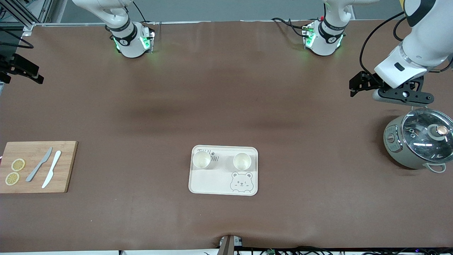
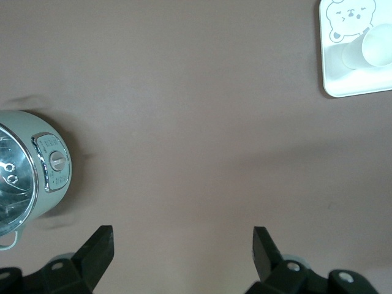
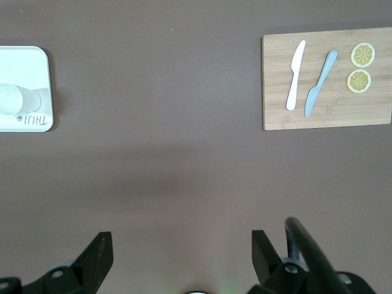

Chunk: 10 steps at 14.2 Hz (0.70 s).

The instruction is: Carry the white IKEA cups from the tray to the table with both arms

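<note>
Two white IKEA cups (image 1: 201,159) (image 1: 242,161) stand upright side by side on the bear-printed tray (image 1: 212,187) at mid-table. My left gripper (image 1: 357,86) hangs open and empty in the air over bare table beside the pot, well away from the tray. In the left wrist view its gripper (image 2: 182,242) shows wide open, with one cup (image 2: 376,46) on the tray (image 2: 343,86) far off. My right gripper (image 3: 182,245) is open and empty, high over bare table. It is at the left edge of the front view. Its view shows one cup (image 3: 15,98) on the tray (image 3: 30,61).
A grey-green glass-lidded pot (image 1: 419,143) stands at the left arm's end of the table. A wooden cutting board (image 1: 35,166) with two knives and two lemon slices lies at the right arm's end. It also shows in the right wrist view (image 3: 324,110).
</note>
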Motion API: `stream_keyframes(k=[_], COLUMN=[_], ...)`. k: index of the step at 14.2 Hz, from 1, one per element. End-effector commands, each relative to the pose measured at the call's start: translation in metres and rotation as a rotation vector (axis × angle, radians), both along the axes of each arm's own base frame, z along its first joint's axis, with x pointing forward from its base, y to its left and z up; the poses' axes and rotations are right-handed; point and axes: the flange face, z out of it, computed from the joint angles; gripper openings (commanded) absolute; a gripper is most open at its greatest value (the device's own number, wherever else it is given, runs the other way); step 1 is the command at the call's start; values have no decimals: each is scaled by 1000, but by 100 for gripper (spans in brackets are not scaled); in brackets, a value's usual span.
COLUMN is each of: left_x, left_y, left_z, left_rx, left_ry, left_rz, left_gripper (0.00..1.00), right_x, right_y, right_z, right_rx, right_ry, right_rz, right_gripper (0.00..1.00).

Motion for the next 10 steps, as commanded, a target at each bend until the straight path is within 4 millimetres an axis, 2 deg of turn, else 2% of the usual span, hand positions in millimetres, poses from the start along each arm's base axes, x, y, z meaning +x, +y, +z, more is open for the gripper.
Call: stream_keyframes(k=[1,8,10], left_x=[4,4,10], left_y=[1,-4,-9], left_z=[2,1,-5], left_rx=[17,18,16], left_ry=[-6,-6,-9], left_rz=[-2,-29,-29], left_gripper=[100,100,100], right_x=[-2,-2,-1], right_y=[0,-1,-2], right_z=[2,1,-1], right_rx=[-5,-4,-2], right_ry=[-5,-3,1], right_rz=[7,1,0], right_gripper=[100,100,100])
